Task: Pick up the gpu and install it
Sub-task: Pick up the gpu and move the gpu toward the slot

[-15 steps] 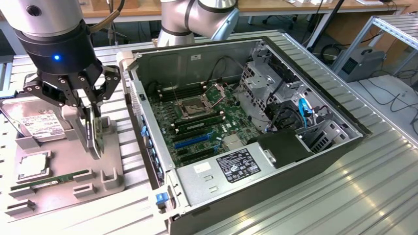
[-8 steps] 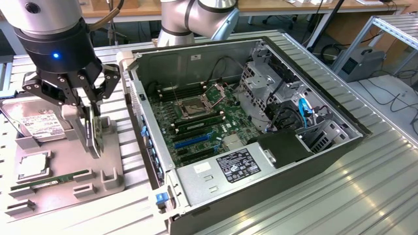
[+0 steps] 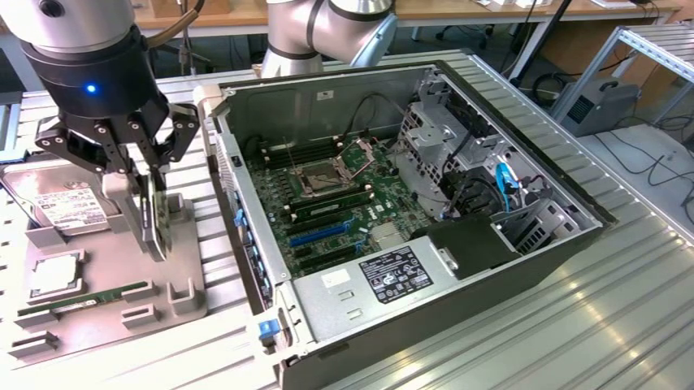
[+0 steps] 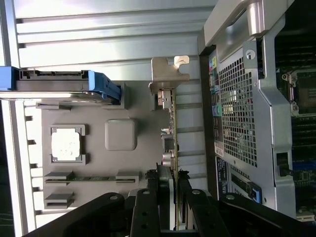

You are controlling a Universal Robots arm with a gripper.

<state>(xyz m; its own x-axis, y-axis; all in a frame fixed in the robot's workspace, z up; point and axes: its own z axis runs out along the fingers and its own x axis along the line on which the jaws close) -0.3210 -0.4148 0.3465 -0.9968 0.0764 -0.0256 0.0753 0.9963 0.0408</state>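
Observation:
The gpu (image 3: 166,221) stands on edge over the grey parts tray (image 3: 103,325) at the exterior view's left. It is a thin dark card, seen edge-on in the wrist view as the gpu (image 4: 174,133), with its silver bracket (image 4: 169,75) at the far end. My gripper (image 3: 145,174) comes down from above with a finger on each flat side, shut on the card. In the wrist view the gripper (image 4: 173,181) clamps the card's near end. Whether the card's lower edge still rests in its tray holder I cannot tell.
The open computer case (image 3: 564,203) lies at the exterior view's right of the tray, with the motherboard (image 3: 325,207) and blue slots (image 3: 320,234) exposed. On the tray are a hard drive (image 3: 65,207), a processor (image 3: 54,276) and a green memory stick (image 3: 87,299).

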